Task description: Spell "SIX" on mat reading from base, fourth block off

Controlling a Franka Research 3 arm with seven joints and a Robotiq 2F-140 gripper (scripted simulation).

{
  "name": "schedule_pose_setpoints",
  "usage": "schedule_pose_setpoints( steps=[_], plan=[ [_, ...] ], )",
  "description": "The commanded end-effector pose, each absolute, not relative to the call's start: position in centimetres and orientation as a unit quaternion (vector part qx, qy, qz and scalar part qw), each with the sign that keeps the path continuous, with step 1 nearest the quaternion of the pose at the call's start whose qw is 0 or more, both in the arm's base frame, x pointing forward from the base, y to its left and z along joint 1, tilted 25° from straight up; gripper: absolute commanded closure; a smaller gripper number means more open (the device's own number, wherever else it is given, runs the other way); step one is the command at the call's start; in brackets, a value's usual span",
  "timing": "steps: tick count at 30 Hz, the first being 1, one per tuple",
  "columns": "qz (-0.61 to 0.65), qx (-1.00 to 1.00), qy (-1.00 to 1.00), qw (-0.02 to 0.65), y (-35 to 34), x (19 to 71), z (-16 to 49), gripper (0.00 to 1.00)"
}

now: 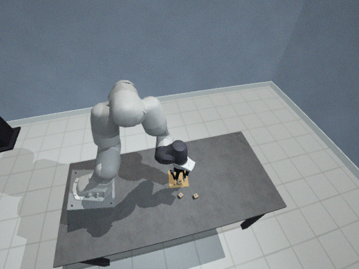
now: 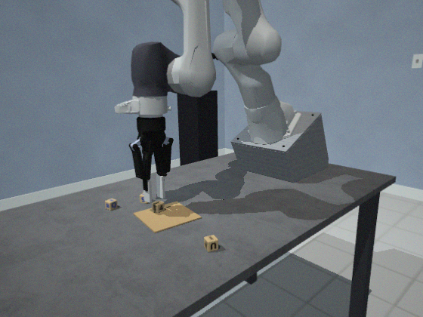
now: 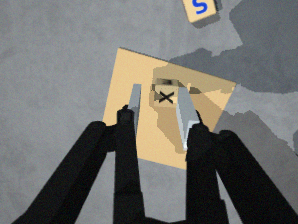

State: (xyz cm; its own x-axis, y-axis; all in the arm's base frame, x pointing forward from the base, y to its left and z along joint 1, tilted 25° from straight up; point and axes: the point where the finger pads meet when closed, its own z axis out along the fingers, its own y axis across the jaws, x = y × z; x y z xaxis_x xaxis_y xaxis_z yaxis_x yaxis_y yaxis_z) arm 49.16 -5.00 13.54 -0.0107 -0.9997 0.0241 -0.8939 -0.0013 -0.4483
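One dark table [image 1: 224, 179] [image 2: 75, 256] [image 3: 45, 50] carried everything, and over it the pale arm [image 1: 126, 107] [image 2: 194, 60] reached out from its base to the mat, wrist turned down so that the fingers pointed at the work. The gripper [image 1: 180, 180] [image 2: 155, 198] [image 3: 159, 98] stood over the mat, partly open and holding nothing, its fingertips at either side of the X block in the wrist view, presumably to free it without dragging it. The mat [image 1: 186, 184] [image 2: 170, 223] [image 3: 127, 70] lay flat. On it sat the X block [image 1: 179, 182] [image 2: 158, 207] [image 3: 165, 96], letter up, towards the mat's right side as seen from the base; that seemed deliberate, leaving space to its left for I and S. Off the mat, beyond that right side, lay the S block [image 1: 180, 195] [image 2: 143, 198] [image 3: 200, 9] and, farther from the base, another block [image 1: 195, 196] [image 2: 111, 204] whose top I couldn't read. Off the opposite side rested a block marked n [image 2: 211, 243] on one face; the bar on its top was possibly the I. Two letters still needed placing, once the fingers had risen clear.
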Motion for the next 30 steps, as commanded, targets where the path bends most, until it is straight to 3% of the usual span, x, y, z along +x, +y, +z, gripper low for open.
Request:
schedule_pose_setpoints(
  steps=[1, 17, 18, 30],
  plan=[
    [-0.162, -0.684, 0.695, 0.149, -4.7, 48.0, 14.5, 0.75],
    [-0.162, -0.684, 0.695, 0.149, -4.6, 46.2, 18.2, 0.75],
    [-0.162, -0.684, 0.695, 0.149, -4.6, 46.2, 18.2, 0.0],
    [-0.162, -0.684, 0.695, 0.149, -4.6, 46.2, 18.2, 0.0]
  ],
)
